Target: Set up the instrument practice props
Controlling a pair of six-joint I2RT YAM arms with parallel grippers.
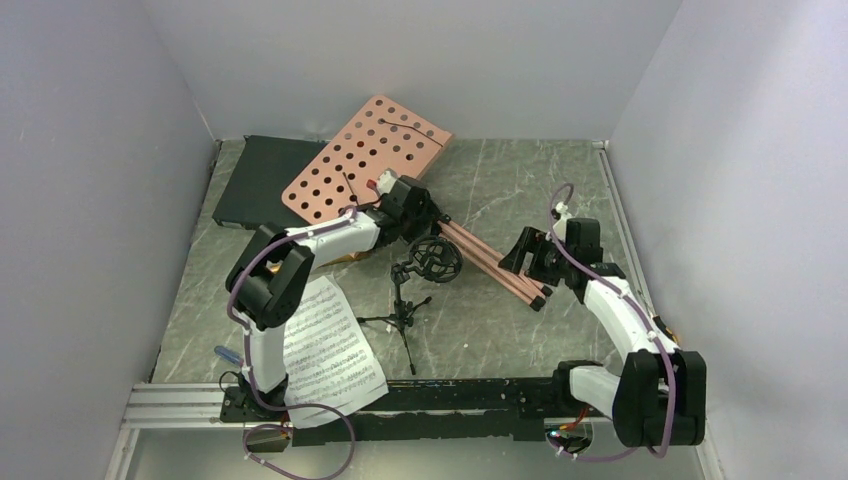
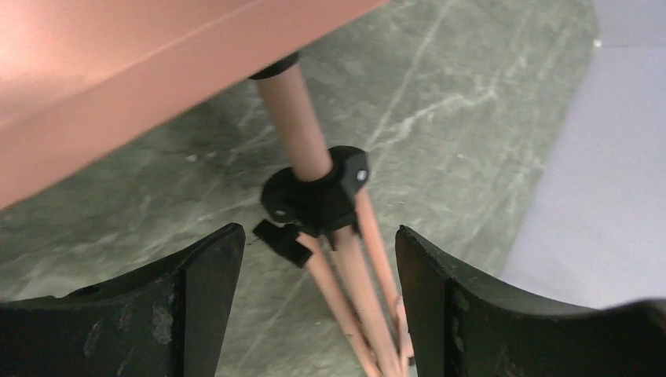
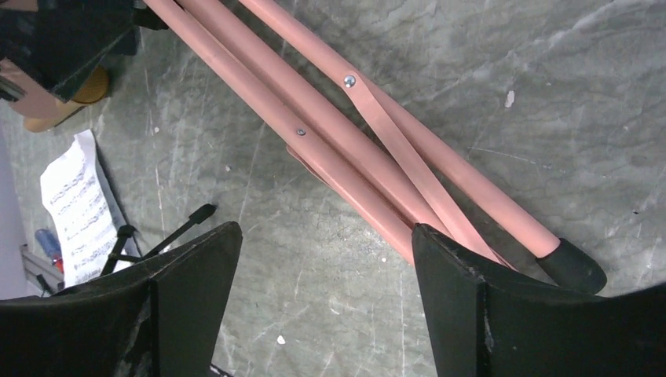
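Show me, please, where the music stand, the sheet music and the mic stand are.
music stand (image 1: 362, 158): top view, perforated desk.
sheet music (image 1: 330, 350): top view, page middle.
mic stand (image 1: 401, 297): top view, upright post.

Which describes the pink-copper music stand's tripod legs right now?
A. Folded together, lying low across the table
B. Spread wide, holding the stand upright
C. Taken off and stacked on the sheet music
A: the tripod legs run bunched side by side just above the table, and the top view shows the music stand lying over, not upright.
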